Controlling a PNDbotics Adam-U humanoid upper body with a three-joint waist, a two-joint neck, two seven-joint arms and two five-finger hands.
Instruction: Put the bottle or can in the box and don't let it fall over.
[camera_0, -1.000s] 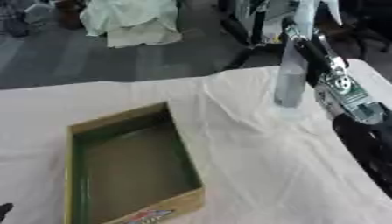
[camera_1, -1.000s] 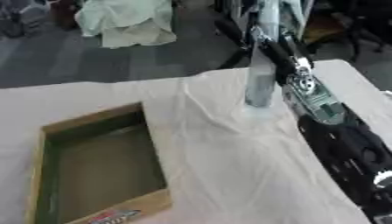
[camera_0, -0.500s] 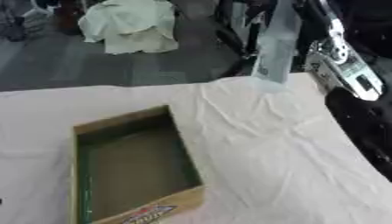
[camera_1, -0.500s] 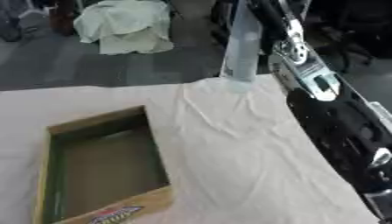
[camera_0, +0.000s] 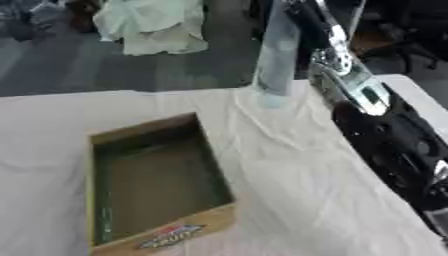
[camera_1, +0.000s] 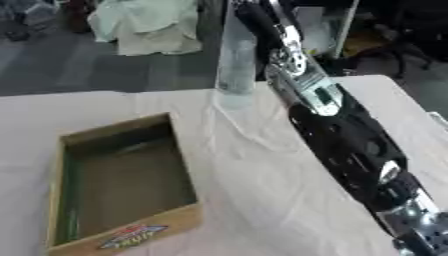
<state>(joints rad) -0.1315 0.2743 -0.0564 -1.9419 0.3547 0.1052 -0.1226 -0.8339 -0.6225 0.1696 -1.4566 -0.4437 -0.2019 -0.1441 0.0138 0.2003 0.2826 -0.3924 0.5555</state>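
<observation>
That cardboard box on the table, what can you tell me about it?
The box is a shallow, open-topped rectangular tray that looks like brown cardboard, with a dark greenish inside. Nothing shows inside it. A red and blue printed label marks its near short wall. It lies flat and slightly askew on the wrinkled white cloth, left of centre. Nothing touches it but the cloth; the bottle is held aloft beyond its far right corner.

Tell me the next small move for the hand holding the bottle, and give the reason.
Probably carry the clear bottle left and toward the robot until it hangs over the open cardboard box, keeping it upright. The right hand holds it lifted above the far part of the white cloth, with the box nearer and to the left, so lowering now would miss the box.
</observation>
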